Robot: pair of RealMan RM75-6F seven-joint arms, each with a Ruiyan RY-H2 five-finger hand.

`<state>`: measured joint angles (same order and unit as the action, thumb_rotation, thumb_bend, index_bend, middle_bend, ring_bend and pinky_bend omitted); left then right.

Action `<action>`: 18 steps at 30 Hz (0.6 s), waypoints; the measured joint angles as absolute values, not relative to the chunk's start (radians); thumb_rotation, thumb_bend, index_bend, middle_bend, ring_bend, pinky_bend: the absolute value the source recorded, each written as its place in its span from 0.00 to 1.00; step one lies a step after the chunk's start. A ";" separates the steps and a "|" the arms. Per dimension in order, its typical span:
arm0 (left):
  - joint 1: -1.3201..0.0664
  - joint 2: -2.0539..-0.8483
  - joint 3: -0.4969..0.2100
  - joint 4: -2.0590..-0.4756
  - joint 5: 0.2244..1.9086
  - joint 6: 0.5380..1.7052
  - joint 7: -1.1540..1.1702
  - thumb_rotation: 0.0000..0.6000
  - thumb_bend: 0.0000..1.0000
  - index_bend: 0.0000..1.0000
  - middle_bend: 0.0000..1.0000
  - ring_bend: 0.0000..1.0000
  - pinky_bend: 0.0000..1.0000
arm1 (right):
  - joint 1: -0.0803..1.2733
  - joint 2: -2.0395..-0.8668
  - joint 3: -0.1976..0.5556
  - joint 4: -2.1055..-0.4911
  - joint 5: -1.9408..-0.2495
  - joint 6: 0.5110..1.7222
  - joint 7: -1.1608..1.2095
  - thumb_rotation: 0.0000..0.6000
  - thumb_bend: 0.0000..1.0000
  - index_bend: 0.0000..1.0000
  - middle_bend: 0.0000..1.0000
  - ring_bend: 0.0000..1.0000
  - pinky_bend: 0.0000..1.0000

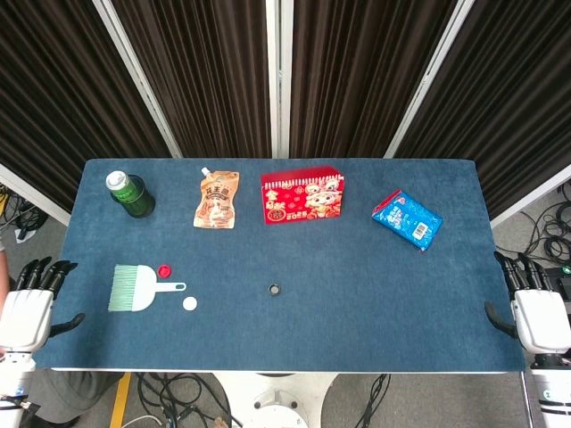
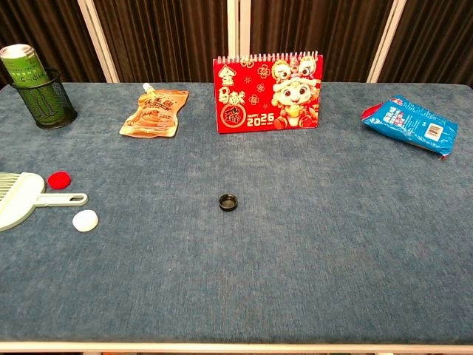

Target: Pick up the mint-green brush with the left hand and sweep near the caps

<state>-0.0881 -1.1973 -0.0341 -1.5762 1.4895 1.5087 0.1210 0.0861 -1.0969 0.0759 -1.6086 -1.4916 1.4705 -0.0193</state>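
The mint-green brush (image 1: 136, 287) lies flat on the blue table at the left, bristles to the left and handle pointing right; the chest view shows the brush (image 2: 26, 198) at its left edge. A red cap (image 1: 164, 270) sits just above the handle and a white cap (image 1: 189, 303) just below its tip. A black cap (image 1: 275, 290) lies alone mid-table. My left hand (image 1: 31, 305) hangs off the table's left edge, fingers apart and empty, well left of the brush. My right hand (image 1: 533, 312) hangs off the right edge, also empty. Neither hand shows in the chest view.
Along the back stand a green can in a black mesh holder (image 1: 131, 194), an orange spouted pouch (image 1: 218, 200), a red 2026 desk calendar (image 1: 302, 195) and a blue snack bag (image 1: 407, 218). Cables lie on the floor beyond both table ends.
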 measured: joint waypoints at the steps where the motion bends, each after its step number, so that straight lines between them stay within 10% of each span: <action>1: -0.088 -1.200 -0.034 -1.574 1.490 1.509 0.121 1.00 0.01 0.19 0.17 0.09 0.10 | 0.086 -1.097 0.076 -1.609 -1.491 1.470 -0.021 1.00 0.25 0.03 0.15 0.01 0.10; 18: -0.145 -1.221 -0.071 -1.569 1.476 1.441 0.117 1.00 0.01 0.22 0.23 0.09 0.10 | 0.079 -1.088 0.098 -1.606 -1.481 1.504 0.004 1.00 0.25 0.03 0.12 0.01 0.10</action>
